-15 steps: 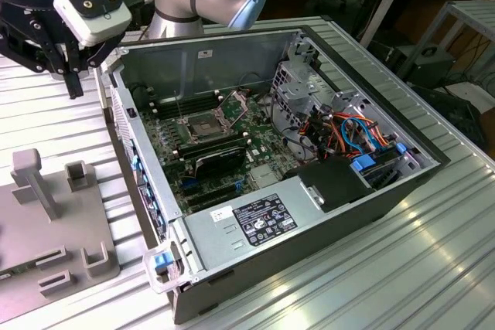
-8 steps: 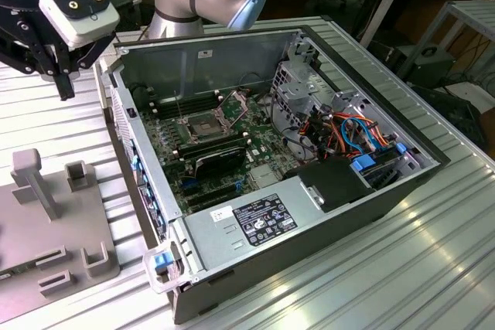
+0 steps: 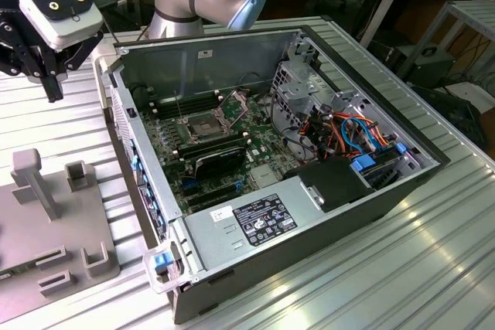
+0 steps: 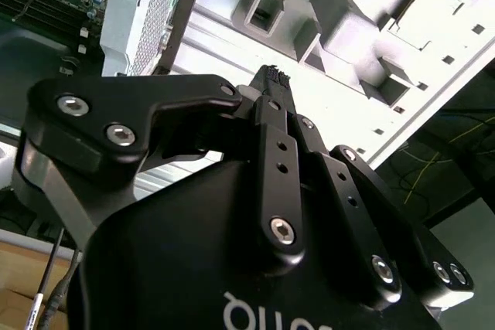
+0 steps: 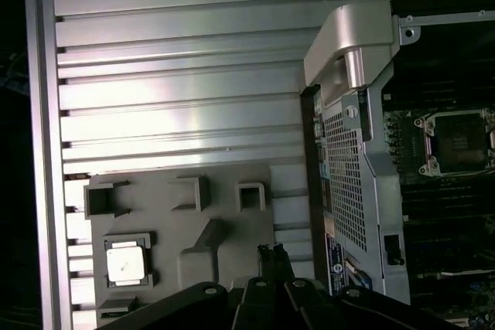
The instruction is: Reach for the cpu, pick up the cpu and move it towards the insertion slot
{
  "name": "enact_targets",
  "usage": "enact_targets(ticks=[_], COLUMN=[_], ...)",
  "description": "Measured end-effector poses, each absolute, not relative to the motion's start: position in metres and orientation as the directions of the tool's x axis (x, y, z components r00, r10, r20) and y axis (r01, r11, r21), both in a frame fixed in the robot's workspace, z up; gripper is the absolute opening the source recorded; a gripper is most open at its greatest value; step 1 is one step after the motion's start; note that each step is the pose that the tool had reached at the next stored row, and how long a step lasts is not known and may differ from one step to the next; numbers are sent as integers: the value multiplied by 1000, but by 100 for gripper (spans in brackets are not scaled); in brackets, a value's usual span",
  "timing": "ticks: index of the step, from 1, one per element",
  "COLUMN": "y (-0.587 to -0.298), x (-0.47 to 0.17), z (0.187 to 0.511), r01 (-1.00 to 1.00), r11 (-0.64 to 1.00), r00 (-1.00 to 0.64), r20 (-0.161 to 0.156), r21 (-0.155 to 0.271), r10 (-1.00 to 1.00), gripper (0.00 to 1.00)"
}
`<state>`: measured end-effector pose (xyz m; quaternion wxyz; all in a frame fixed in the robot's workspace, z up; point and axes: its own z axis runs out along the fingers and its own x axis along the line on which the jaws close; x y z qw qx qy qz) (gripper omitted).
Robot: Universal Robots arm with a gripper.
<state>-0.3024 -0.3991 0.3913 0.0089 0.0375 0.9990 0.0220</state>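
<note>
The gripper (image 5: 271,251) hangs empty, fingertips pressed together, near the grey fixture (image 5: 224,199); the cpu (image 5: 126,259) sits in a pocket there, untouched, and beyond, the insertion slot (image 5: 456,142) lies inside the computer case (image 5: 356,191)

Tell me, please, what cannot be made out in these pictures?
- The cpu: surface detail too small, washed bright, first wrist view.
- The insertion slot: contacts in its dark centre too small, first wrist view.
- The grey fixture: cut off by the exterior view's left edge.
- The tool: its mount cut off by the exterior view's top edge.
</note>
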Motion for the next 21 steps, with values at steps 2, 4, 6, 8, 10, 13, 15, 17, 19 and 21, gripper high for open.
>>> enact_targets(ticks=[2, 4, 6, 8, 10, 13, 15, 17, 19, 21], y=[-399, -399, -399, -399, -399, -399, -399, -399, -399, -399], x=[-307, -310, -312, -312, -312, -312, -315, -317, -320, -324], z=[391, 391, 391, 391, 391, 391, 391, 391, 391, 391], r01=[75, 75, 74, 74, 75, 75, 75, 75, 74, 75], r11=[996, 996, 996, 996, 996, 996, 996, 996, 996, 996], r00=[-997, -997, -997, -997, -997, -997, -997, -997, -997, -997], r20=[-16, -16, -16, -16, -16, -16, -16, -16, -16, -16], r21=[44, 45, 45, 45, 44, 44, 45, 45, 44, 45], r10=[75, 75, 75, 75, 75, 75, 75, 75, 75, 75], gripper=[11, 11, 11, 11, 11, 11, 11, 11, 11, 11])
